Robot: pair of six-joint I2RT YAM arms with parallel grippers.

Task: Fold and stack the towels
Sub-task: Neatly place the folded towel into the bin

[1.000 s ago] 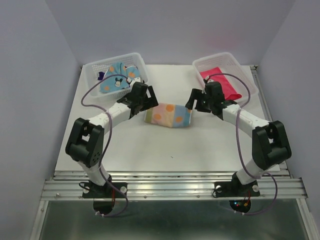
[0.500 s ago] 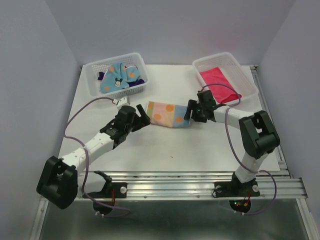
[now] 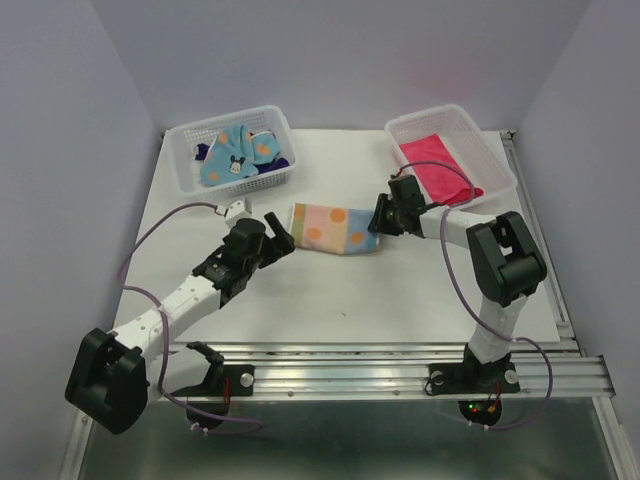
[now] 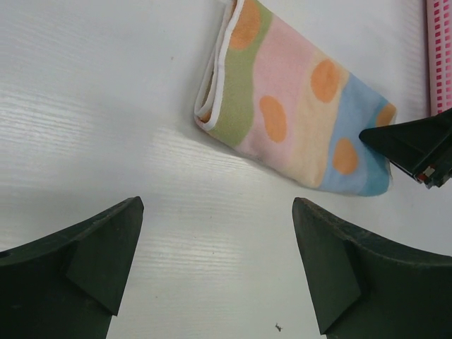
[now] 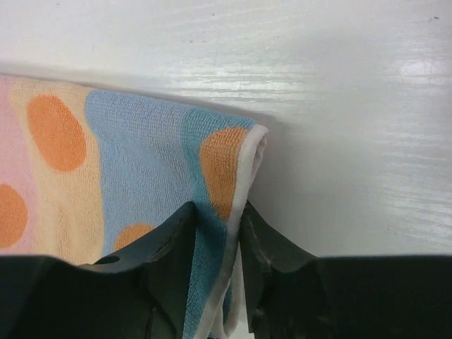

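Right gripper [image 5: 215, 220]: pinching spotted towel [image 5: 127, 141] hem.
Left gripper [image 4: 217, 212]: wide, empty.
Lift: I'd raise slowly, folds kept together.

No words, numbers or signs can be read anywhere. The spotted towel [image 3: 336, 229] shows only orange dots on bands of colour. The blue towel [image 3: 232, 160] in the basket [image 3: 178, 150] shows small cartoon figures, with no letters to make out.
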